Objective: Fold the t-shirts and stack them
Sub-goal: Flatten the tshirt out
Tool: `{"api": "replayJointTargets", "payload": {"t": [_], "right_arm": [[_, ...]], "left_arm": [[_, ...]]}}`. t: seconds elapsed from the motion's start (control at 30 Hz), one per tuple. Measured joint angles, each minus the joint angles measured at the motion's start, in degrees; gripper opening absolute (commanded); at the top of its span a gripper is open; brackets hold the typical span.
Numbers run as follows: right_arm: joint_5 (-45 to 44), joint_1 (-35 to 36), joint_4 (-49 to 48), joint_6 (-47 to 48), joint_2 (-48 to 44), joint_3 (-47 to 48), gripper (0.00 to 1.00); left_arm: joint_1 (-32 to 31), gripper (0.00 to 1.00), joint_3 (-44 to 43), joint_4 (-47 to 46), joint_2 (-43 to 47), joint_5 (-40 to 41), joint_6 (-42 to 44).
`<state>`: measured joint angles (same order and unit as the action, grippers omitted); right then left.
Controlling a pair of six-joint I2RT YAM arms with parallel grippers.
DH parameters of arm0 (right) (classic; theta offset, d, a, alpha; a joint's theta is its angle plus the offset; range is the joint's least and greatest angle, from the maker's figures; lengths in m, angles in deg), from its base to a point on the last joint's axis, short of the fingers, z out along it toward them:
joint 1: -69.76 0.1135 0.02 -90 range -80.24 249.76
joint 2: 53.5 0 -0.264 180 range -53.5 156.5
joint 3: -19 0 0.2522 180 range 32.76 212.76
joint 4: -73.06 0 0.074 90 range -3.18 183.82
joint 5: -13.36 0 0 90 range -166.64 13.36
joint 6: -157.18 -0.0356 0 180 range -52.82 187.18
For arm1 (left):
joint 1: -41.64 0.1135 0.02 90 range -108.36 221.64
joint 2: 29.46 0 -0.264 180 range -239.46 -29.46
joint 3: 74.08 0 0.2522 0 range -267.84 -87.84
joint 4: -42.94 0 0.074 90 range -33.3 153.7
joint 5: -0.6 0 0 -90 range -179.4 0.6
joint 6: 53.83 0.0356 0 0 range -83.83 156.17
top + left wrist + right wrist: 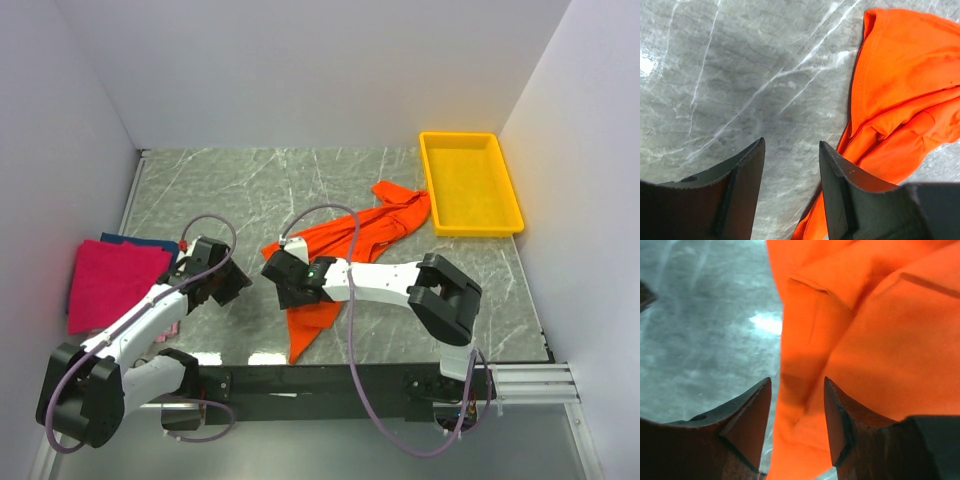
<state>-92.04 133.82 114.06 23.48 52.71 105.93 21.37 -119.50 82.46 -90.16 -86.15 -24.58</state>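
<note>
The dark blue shirt [135,240] is mostly hidden under the folded pink shirt [110,280] at the left side of the table [740,75]; only its far edge peeks out. The orange shirt [385,225] lies long and crumpled across the middle, and the right arm covers part of it. Its far end lies just beside the yellow tray [475,230], outside it.

The right gripper [796,385] is above the orange shirt with its jaws apart and orange cloth showing in the gap. I cannot tell if the tips touch the cloth. The left gripper [791,145] has its jaws apart over bare table, with the shirt's edge just beside it.
</note>
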Motion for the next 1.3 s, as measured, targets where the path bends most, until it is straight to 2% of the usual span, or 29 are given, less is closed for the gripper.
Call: {"api": "replayJointTargets", "payload": {"t": [0.27, 0.37, 0.4, 0.53, 0.67, 0.8, 0.97, 1.07, 1.2, 1.3], "right_arm": [[-2.62, 0.59, 3.54, -1.88, 1.40, -0.35, 0.39], [-2.78, 1.22, 4.09, -2.34, 1.40, -0.72, 0.25], [-2.82, 1.49, 4.15, -2.45, 1.40, -0.74, 0.17], [-3.15, 2.36, 4.28, -3.04, 1.40, -0.74, 0.00], [-4.33, 2.56, 5.03, -3.72, 1.05, -0.87, 0.00], [-7.19, 2.29, 7.32, -5.14, -3.43, -3.04, 0.00], [-11.30, -0.55, 10.97, -8.00, -18.21, -8.66, 0.00], [-14.49, -4.63, 13.57, -9.99, -29.66, -12.85, 0.00], [-17.97, -10.34, 18.80, -12.02, -41.53, -17.90, 0.00], [-19.67, -13.92, 23.08, -12.70, -48.15, -20.44, 0.00]], "left_arm": [[0.09, 0.54, 0.39, 0.11, 0.37, -1.53, 0.63], [0.11, 0.54, 0.57, -0.07, 0.57, -2.34, 1.16], [0.11, 0.54, 0.57, -0.31, 0.57, -2.60, 1.33], [0.11, 0.52, 1.36, -2.34, 0.57, -4.52, 1.75], [0.07, 0.51, 2.86, -4.87, 0.42, -8.02, 2.95], [-2.49, 0.52, 3.41, -6.86, -1.16, -10.51, 4.09], [-10.25, 0.52, 3.37, -7.48, -3.67, -11.13, 4.85], [-12.74, 0.52, 3.37, -7.56, -3.56, -11.85, 5.77], [-15.58, 0.60, 3.39, -8.09, -2.29, -13.55, 7.58], [-17.68, 0.58, 3.34, -8.85, -1.79, -13.94, 8.41]]}}
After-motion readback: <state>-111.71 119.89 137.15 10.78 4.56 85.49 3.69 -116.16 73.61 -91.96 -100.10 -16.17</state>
